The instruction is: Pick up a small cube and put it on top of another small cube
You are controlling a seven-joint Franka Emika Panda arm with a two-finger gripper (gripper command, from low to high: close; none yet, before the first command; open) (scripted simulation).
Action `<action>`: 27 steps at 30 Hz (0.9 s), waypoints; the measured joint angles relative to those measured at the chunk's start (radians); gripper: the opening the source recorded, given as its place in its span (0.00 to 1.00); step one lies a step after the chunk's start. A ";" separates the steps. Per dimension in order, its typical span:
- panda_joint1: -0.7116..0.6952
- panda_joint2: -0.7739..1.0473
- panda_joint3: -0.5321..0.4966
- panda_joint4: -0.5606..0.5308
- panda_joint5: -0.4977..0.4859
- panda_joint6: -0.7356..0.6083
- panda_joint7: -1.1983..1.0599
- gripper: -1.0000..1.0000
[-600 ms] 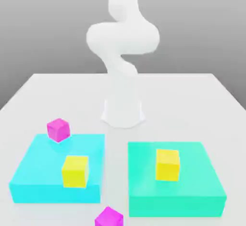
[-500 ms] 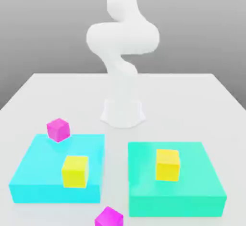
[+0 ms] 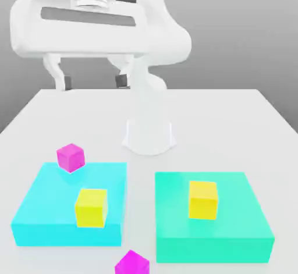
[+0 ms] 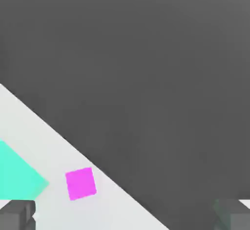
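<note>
While the gripper [image 3: 90, 82] hangs high above the far left of the table [image 3: 233, 127] in the exterior view, its fingers spread wide and empty, the nearest small magenta cube [image 3: 71, 157] rests well below it on top of the cyan platform [image 3: 52, 185], at its far edge. A yellow cube [image 3: 91, 207] sits on that cyan platform toward its near side. A second magenta cube [image 3: 131, 263] lies on the table just beyond the cyan platform's near right corner. To the cyan platform's right, apart from it, stands a teal platform [image 3: 238, 226] bearing a second yellow cube [image 3: 203, 199]. No writing or labels are legible on any item.
</note>
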 joint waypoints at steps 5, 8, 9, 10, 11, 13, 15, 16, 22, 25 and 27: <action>0.045 0.108 -0.076 -0.046 -0.008 0.038 -0.245 0.50; 0.060 0.170 -0.109 -0.074 -0.017 0.060 -0.390 0.50; 0.064 0.190 -0.119 -0.083 -0.022 0.068 -0.437 0.50; 0.067 0.210 -0.128 -0.092 -0.028 0.076 -0.482 0.50; 0.069 0.229 -0.136 -0.101 -0.036 0.084 -0.526 0.50; 0.070 0.264 -0.149 -0.120 -0.054 0.098 -0.614 0.50; 0.068 0.294 -0.160 -0.135 -0.074 0.112 -0.689 0.50; 0.069 0.304 -0.162 -0.138 -0.072 0.117 -0.710 0.50; 0.089 0.363 -0.163 -0.134 -0.001 0.160 -0.781 0.50; 0.089 0.403 -0.155 -0.134 0.051 0.194 -0.818 0.50; 0.088 0.435 -0.148 -0.135 0.092 0.219 -0.848 0.50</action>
